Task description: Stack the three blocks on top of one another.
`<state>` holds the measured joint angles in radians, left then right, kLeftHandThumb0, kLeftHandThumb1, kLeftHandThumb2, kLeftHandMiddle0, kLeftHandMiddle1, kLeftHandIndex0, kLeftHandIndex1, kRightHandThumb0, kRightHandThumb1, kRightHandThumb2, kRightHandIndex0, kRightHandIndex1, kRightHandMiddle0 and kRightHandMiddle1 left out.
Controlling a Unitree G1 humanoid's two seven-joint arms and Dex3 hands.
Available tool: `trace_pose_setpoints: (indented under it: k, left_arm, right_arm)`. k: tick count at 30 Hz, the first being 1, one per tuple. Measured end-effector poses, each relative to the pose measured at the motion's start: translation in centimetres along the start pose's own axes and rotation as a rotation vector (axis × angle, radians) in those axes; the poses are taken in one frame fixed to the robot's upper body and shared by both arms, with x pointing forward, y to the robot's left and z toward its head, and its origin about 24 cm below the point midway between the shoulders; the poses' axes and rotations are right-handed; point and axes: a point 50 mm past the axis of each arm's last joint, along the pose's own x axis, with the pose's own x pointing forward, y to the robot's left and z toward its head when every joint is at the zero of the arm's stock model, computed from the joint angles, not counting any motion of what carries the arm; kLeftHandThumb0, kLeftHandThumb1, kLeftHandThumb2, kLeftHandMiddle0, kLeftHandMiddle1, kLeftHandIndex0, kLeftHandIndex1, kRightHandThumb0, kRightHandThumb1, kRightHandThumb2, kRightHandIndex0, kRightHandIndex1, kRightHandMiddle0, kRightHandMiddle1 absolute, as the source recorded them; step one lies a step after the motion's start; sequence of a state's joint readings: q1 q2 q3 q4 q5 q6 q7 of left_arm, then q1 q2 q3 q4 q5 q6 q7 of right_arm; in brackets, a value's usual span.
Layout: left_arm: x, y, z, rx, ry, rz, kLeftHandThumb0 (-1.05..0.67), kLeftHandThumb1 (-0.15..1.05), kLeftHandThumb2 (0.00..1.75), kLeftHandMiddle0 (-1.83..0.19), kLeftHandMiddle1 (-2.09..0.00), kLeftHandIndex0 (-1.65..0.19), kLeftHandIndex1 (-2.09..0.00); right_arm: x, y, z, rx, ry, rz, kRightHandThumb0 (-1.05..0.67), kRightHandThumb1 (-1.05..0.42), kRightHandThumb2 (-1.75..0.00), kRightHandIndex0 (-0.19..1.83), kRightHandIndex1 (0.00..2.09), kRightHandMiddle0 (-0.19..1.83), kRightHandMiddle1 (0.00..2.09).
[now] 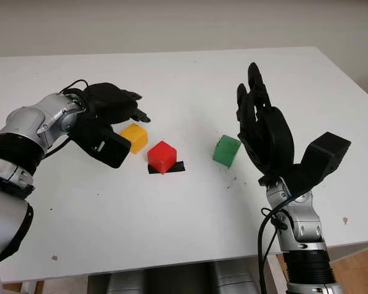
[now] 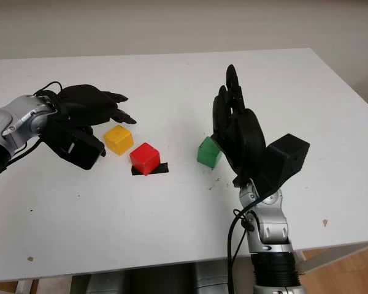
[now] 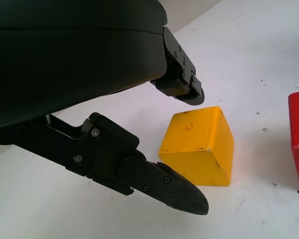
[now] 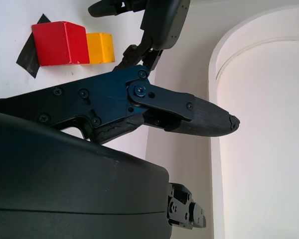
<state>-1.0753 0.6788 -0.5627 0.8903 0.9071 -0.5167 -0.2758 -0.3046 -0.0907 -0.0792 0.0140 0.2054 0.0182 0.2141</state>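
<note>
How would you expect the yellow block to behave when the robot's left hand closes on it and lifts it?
The yellow block looks like a solid cube with flat faces, so it probably stays rigid and will not roll. Its smooth sides may slip a little between the fingers of the left hand, which is open near it. It sits flat on the white table, so tipping seems unlikely.

Both hands [image 1: 107,107] [image 1: 264,131] matte black, screws visible; forearms silver with black bands; thin black cables, probably camera leads.
</note>
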Motion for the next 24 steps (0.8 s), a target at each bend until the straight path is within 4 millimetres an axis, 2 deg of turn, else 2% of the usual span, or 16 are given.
trace_pose_setpoints:
  k: [15, 24]
  left_arm:
    - [0.3, -0.28, 0.29, -0.006, -0.007, 0.009, -0.66, 0.88, 0.05, -0.12, -0.06, -0.54, -0.1]
    - [0.42, -0.57, 0.38, 0.007, -0.009, 0.023, -0.59, 0.92, 0.06, -0.16, -0.07, -0.65, -0.15]
  right_arm:
    - [-0.04, -0.02, 0.21, 0.0, -0.007, -0.004, -0.73, -1.05, -0.64, -0.19, 0.0, -0.19, 0.0]
    - [-0.06, -0.03, 0.22, 0.0, -0.007, -0.004, -0.73, -1.05, -0.65, -0.19, 0.0, -0.19, 0.0]
